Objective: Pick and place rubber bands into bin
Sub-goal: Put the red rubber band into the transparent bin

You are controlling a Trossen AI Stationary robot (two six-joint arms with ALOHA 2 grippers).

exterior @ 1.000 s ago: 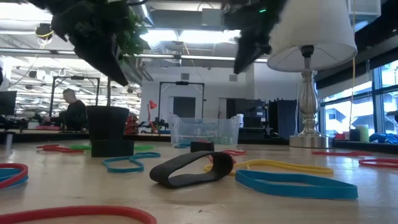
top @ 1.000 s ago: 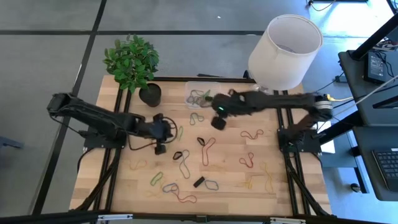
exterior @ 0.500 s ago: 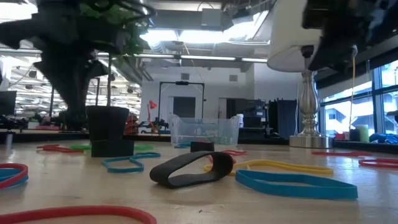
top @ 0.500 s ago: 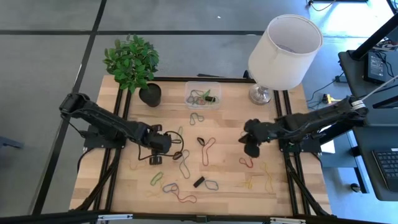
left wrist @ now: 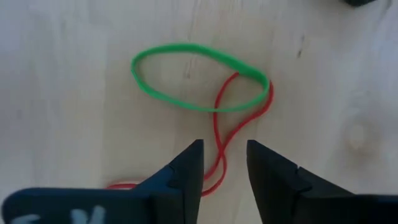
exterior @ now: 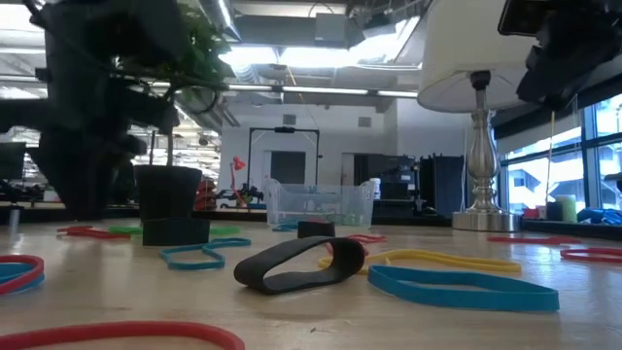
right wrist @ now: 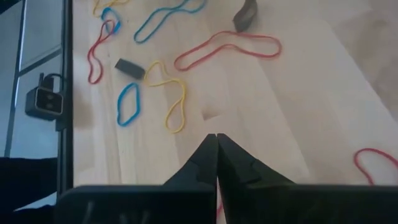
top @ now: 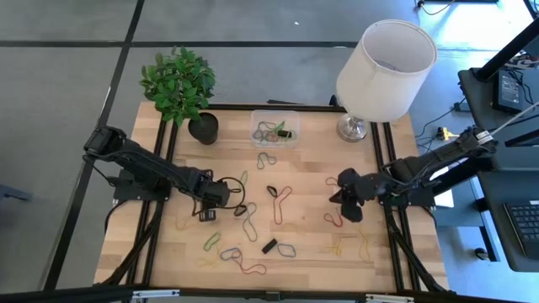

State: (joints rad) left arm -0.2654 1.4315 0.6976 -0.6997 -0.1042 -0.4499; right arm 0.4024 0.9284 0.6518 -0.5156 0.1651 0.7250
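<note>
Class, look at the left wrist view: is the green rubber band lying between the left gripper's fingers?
No. The green rubber band lies ahead of the fingertips; only a red rubber band runs into the open left gripper.

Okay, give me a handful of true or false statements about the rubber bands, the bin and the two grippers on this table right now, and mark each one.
1. The left gripper is open over a red rubber band. True.
2. The right gripper is open. False: its fingers are shut together.
3. The bin already has rubber bands in it. True.
4. A green rubber band lies across the red one. True.
5. The bin sits between the two grippers. False: it stands at the table's far edge between the potted plant and the lamp.
</note>
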